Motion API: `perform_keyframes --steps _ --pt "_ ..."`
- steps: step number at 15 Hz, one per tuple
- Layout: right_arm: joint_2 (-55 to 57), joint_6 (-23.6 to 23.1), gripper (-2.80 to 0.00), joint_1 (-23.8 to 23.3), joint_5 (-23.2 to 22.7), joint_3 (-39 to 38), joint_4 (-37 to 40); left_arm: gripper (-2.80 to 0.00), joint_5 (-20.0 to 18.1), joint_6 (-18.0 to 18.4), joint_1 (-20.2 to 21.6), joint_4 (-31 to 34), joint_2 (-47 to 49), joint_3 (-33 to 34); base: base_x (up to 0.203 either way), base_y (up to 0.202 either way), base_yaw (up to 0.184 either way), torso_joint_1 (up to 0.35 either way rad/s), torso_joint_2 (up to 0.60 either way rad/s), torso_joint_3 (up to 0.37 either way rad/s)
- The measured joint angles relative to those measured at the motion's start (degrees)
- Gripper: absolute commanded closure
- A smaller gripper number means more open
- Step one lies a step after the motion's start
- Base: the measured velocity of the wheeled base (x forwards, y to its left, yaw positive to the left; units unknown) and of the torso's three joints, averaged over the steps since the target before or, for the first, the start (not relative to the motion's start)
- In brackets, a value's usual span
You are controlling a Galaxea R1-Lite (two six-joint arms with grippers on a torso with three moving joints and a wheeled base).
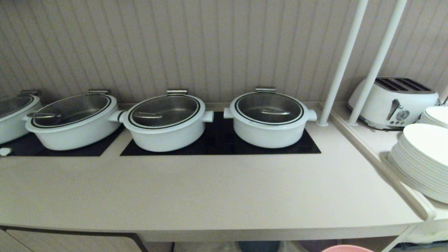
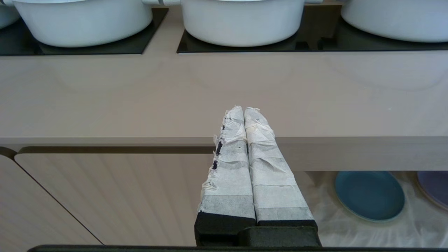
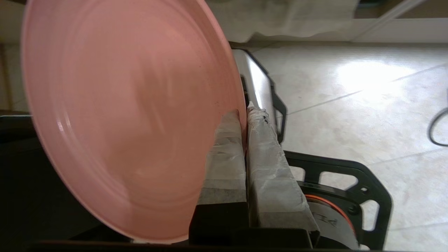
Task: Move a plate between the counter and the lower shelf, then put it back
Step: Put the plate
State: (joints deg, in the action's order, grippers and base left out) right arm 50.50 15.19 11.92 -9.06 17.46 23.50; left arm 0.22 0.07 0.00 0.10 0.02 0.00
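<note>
Pink plastic fills most of the right wrist view: the plate (image 3: pixel 119 115) is round and matte, with faint concentric rings across its face and a low raised rim. It is held on edge, tilted, with the right gripper (image 3: pixel 244 113) clamped on its rim; one tape-wrapped finger (image 3: pixel 227 154) lies against the plate's face and the other presses from behind. Pale tiled floor (image 3: pixel 350 105) lies beyond the plate.

In the head view only a sliver of the plate (image 1: pixel 346 248) shows, below the front edge of the counter (image 1: pixel 210 196) and toward its right end. On the counter, white pots (image 1: pixel 269 119) with glass lids stand on black inset panels (image 1: pixel 217 140) along the back. A raised side ledge (image 1: pixel 371 140) to the right of the counter carries a white toaster (image 1: pixel 393 101) and stacked white plates (image 1: pixel 420 161).

The left gripper (image 2: pixel 244 109) hangs in front of the counter's edge, its taped fingers pressed together with nothing between them. Under the counter, the lower shelf (image 2: pixel 350 227) is draped in wrinkled white cloth, and on it lie a blue plate (image 2: pixel 369 194) and, beside that, a purple plate (image 2: pixel 434 187) cut off at the frame's edge.
</note>
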Motion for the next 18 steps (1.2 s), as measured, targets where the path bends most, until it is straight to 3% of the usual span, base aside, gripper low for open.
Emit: perform_keyframes --steps 8,18 --pt "5.36 -0.64 0.00 -0.60 -2.07 5.22 -0.88 0.00 0.02 0.02 0.00 0.00 0.00 0.00 0.000 0.000 0.000 0.000 0.00 0.000" --pt "20.55 -1.41 0.00 -0.32 -3.01 11.11 -11.97 0.00 0.02 0.02 0.00 0.00 0.00 0.00 0.000 0.000 0.000 0.000 0.00 0.000"
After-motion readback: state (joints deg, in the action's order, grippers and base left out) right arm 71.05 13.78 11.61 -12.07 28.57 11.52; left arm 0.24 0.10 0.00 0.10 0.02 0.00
